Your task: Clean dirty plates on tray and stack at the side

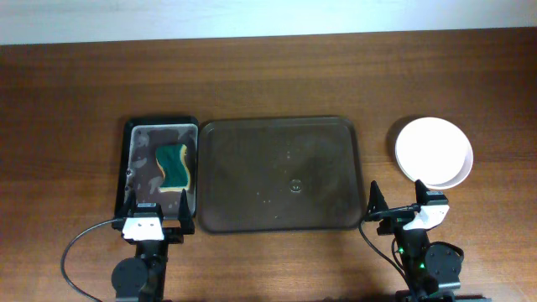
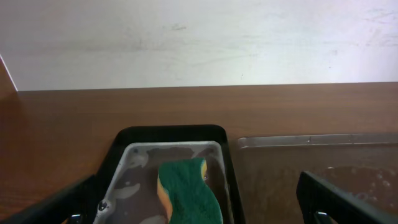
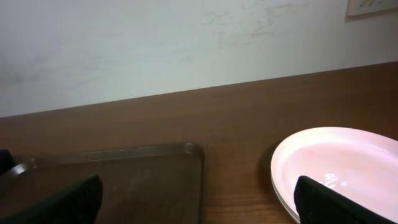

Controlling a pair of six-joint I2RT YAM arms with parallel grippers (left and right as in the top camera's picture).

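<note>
The large dark brown tray lies in the middle of the table with no plates on it, only wet marks. The plates sit stacked to its right, a pinkish white one on top; the stack also shows in the right wrist view. My left gripper is open and empty at the near edge of the small black tray. My right gripper is open and empty, between the brown tray and the plate stack, near the table's front. The brown tray's rim shows in both wrist views.
A small black tray left of the brown tray holds a green-yellow sponge, also seen in the left wrist view. A pale wall rises behind the table's far edge.
</note>
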